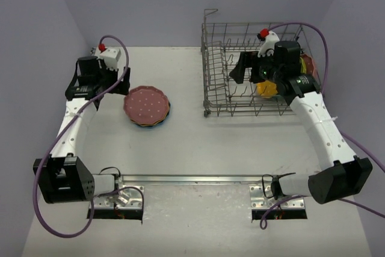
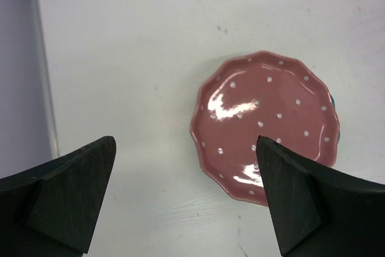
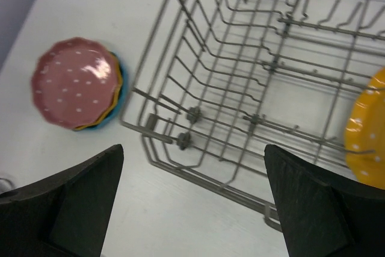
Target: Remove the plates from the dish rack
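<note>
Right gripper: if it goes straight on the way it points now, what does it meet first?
Probably the bare floor wires of the grey metal wire dish rack, though depth is unclear. The orange-yellow dotted plate lies off to one side.

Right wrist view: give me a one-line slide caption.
Open right end effector over the dish rack, a yellow plate inside it, a pink-topped plate stack outside.

A: Where is there room?
B: Bare desk [image 1: 198, 148] between the plate stack [image 1: 146, 105] and the dish rack [image 1: 218, 76]; the rack's left half is open from above.
A: Obstacles?
B: Its tall wire sides and tines.
</note>
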You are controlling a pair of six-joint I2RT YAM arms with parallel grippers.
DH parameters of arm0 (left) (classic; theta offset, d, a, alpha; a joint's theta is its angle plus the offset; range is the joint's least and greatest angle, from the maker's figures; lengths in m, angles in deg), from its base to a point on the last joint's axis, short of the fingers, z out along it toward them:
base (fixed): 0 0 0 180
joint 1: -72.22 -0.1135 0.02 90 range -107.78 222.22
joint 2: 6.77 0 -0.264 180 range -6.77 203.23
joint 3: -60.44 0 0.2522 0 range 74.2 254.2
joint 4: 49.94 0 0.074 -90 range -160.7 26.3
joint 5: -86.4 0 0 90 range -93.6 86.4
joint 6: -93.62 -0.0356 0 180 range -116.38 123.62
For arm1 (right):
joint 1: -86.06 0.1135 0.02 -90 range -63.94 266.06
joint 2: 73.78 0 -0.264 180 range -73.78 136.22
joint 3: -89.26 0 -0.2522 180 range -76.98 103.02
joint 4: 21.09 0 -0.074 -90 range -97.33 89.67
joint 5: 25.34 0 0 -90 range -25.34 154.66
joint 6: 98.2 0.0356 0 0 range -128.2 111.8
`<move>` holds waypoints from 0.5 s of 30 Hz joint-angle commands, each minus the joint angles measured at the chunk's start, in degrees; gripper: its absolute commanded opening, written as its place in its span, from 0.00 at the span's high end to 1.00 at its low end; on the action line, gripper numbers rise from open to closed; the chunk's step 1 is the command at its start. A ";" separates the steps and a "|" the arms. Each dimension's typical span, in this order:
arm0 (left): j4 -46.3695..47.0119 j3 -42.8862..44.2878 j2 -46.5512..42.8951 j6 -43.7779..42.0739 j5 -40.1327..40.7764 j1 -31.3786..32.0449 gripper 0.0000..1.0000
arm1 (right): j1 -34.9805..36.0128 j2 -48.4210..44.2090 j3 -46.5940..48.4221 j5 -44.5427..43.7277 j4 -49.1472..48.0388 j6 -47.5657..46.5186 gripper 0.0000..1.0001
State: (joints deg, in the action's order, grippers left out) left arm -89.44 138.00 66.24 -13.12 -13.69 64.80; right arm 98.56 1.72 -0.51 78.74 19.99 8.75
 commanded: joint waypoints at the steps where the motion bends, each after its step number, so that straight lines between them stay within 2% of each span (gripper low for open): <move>1: 5.20 -0.66 -5.15 -0.02 2.28 -0.49 0.00 | -2.08 -3.40 -5.58 -10.56 -0.66 -6.54 0.01; 7: 9.68 -4.46 -13.36 3.26 0.48 -0.43 0.00 | -8.12 -10.39 -14.79 -10.39 -3.38 -6.42 0.01; 11: 7.81 -4.39 -13.24 3.56 -0.46 0.22 0.00 | -12.05 -15.72 -19.30 -10.74 -5.96 -6.23 0.01; 15: 7.45 -5.32 -13.56 3.60 -0.45 1.81 0.00 | -13.06 -18.80 -21.24 -11.53 -6.98 -6.53 0.01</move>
State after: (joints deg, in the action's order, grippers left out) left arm -83.62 133.48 53.18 -10.59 -13.31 65.05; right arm 86.43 -13.71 -20.62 68.71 18.02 3.33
